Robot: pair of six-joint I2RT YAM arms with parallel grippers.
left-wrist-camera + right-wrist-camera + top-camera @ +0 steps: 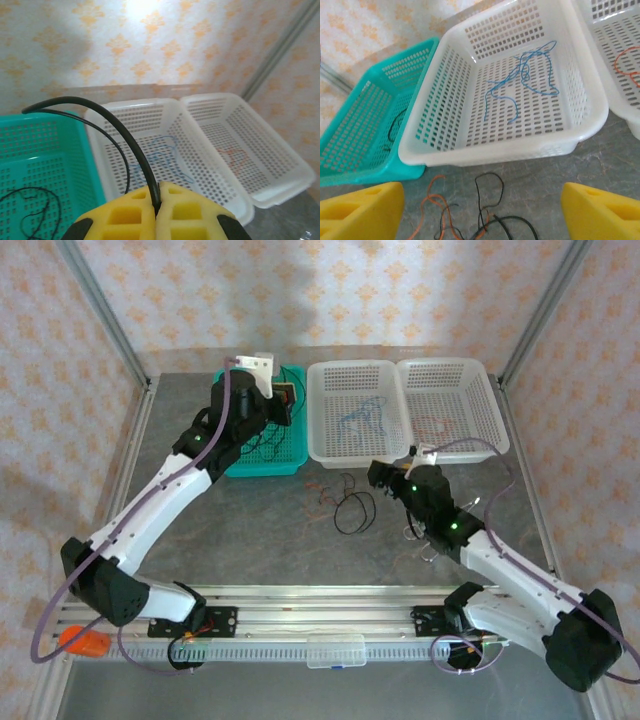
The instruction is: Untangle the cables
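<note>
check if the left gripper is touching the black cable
Touching. The left wrist view shows the black cable pinched in the shut left gripper, running straight into the seam between its yellow pads.

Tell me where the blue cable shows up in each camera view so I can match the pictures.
Top external: blue cable in the middle white basket, upper centre.
Left wrist: blue cable on that basket's floor, centre of frame, faint.
Right wrist: blue cable in the basket, upper centre-right.
Shared landmark: the teal basket sits directly left of that white basket in all three.
</note>
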